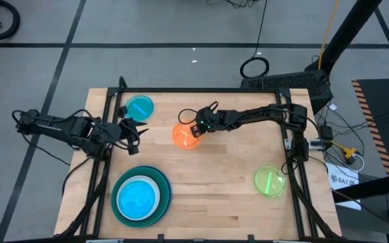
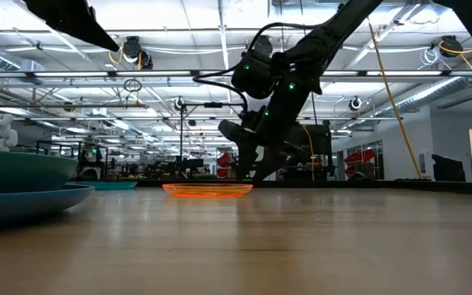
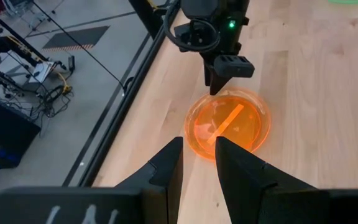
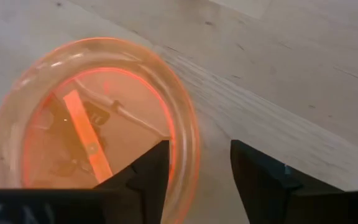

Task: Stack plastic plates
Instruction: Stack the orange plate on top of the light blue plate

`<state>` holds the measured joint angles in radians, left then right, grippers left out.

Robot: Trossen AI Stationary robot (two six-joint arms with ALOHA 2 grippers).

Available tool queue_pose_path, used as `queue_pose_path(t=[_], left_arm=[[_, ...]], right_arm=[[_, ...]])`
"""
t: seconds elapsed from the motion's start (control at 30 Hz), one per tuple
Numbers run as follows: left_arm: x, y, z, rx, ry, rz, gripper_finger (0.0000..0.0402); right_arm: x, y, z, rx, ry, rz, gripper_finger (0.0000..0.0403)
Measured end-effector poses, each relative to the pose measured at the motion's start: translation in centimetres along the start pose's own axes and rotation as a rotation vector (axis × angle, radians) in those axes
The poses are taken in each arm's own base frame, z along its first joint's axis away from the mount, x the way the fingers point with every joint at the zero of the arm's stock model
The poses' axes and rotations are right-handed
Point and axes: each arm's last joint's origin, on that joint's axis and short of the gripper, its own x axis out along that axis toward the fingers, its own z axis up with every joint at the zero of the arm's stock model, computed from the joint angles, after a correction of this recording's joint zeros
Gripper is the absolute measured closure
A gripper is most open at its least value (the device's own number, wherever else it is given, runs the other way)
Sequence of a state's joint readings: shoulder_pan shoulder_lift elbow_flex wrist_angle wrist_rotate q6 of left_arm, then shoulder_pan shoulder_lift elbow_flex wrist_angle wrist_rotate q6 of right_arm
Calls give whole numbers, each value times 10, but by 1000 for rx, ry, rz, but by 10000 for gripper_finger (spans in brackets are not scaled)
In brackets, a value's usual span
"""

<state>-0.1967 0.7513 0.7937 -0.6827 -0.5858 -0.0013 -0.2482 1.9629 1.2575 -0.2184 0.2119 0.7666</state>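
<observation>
One orange plate point(image 1: 184, 136) lies flat; the right gripper point(image 1: 196, 129) straddles its rim, fingers parted, gripping nothing.

Glossy translucent orange plate point(image 4: 98, 118) (plastic)

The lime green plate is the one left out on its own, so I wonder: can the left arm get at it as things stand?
Probably not easily. The lime green plate lies by the table's right edge, while the left gripper hovers at the left edge, and the right gripper, open over the orange plate, lies across the way.
</observation>
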Motion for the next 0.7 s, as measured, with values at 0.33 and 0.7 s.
queue_pose_path(t=[0.33,0.7], left_arm=[[0,0,0,7,2,0,300],[0,0,0,7,2,-1,300]], right_arm=[[0,2,-2,3,-7,13,249],[13,4,-13,9,16,-6,250]])
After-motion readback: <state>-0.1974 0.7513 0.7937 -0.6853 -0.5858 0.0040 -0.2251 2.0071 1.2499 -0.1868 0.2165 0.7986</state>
